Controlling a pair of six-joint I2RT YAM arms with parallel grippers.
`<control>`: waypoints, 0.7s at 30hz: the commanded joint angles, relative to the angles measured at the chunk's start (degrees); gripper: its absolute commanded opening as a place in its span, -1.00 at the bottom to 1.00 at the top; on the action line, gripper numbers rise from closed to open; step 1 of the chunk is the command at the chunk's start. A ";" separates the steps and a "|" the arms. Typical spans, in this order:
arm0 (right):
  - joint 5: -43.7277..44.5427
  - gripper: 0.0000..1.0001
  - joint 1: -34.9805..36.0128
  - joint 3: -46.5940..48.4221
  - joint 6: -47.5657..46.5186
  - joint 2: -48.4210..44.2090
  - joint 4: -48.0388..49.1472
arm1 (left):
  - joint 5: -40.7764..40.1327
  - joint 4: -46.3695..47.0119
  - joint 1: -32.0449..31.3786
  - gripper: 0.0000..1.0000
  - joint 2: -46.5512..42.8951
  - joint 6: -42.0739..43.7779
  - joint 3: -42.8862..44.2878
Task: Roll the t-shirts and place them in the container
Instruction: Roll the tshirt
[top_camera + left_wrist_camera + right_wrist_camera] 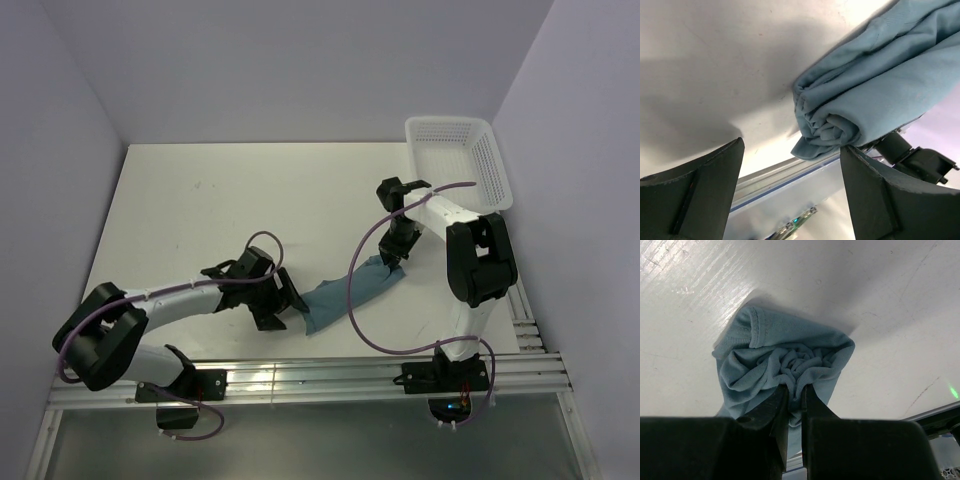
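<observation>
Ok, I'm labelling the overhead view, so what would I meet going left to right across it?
Left black claw → rolled dusty teal-blue cloth t-shirt → right black claw, clamped on the shirt's right end → white plastic mesh basket.

Nothing readable appeared in any view. The t-shirt (352, 290) was plain cloth with no print or visible tag. The white mesh basket (497, 170) at the far right and the table (200, 210) carried no lettering, number, brand or sign.
</observation>
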 commanded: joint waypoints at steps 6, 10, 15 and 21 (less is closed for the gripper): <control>1.46 -1.00 -0.04 2.13 0.34 1.95 2.36 | -9.45 12.06 -6.86 0.74 -6.19 -8.60 -1.91; 1.81 -1.00 -0.04 3.88 -0.02 3.09 2.01 | -13.23 13.72 -8.53 0.99 -13.14 -12.19 -5.69; 2.07 -1.00 -0.04 5.82 -0.72 4.76 1.48 | -18.25 13.99 -11.52 0.99 -17.37 -14.92 -8.50; 1.90 -1.00 -0.04 6.61 -0.02 5.47 1.39 | -19.66 19.88 -14.68 0.99 -12.28 -16.24 -8.08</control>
